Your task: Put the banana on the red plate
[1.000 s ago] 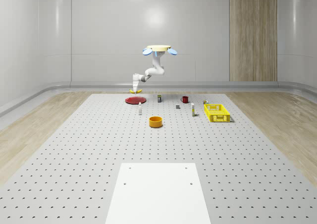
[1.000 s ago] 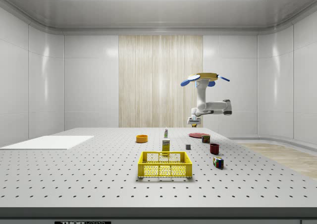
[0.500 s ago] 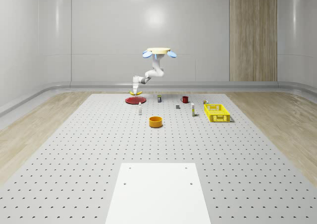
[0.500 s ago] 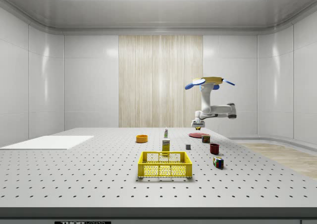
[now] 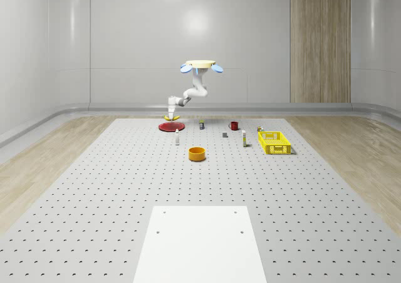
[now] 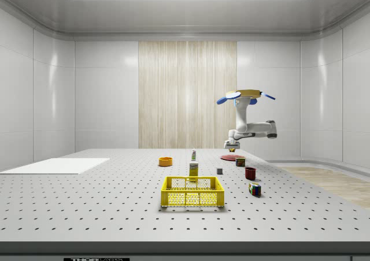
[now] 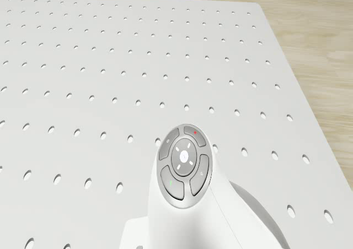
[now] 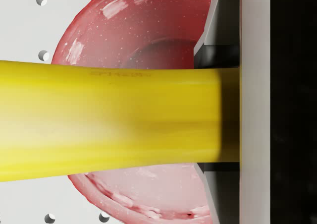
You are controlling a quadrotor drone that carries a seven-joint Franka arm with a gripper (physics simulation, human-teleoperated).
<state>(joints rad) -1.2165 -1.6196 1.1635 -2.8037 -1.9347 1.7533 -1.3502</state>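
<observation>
Here the banana (image 8: 109, 120) is off the table, clamped in the gripper (image 5: 171, 113) and hanging directly over the red plate (image 8: 143, 30). In the wrist view the fruit lies crosswise in front of the camera with the plate's rim and hollow showing behind it, so it looks lined up for a drop or a short lowering onto the dish. From the side view the banana (image 6: 230, 150) sits just above the plate (image 6: 231, 156), apart from it as far as I can judge; contact is too small to tell.

The fingers (image 8: 218, 21) are closed on the middle of the banana, their dark pads pressed against its sides, so the opening is just the thickness of the fruit.

The drone (image 5: 200, 64) hovers above the far end of the table (image 5: 94, 189), a little to the whole-scene view's right of the plate (image 5: 169, 127), with the arm (image 5: 195, 90) bent down and across to reach it. My judgement is that releasing is what remains.
</observation>
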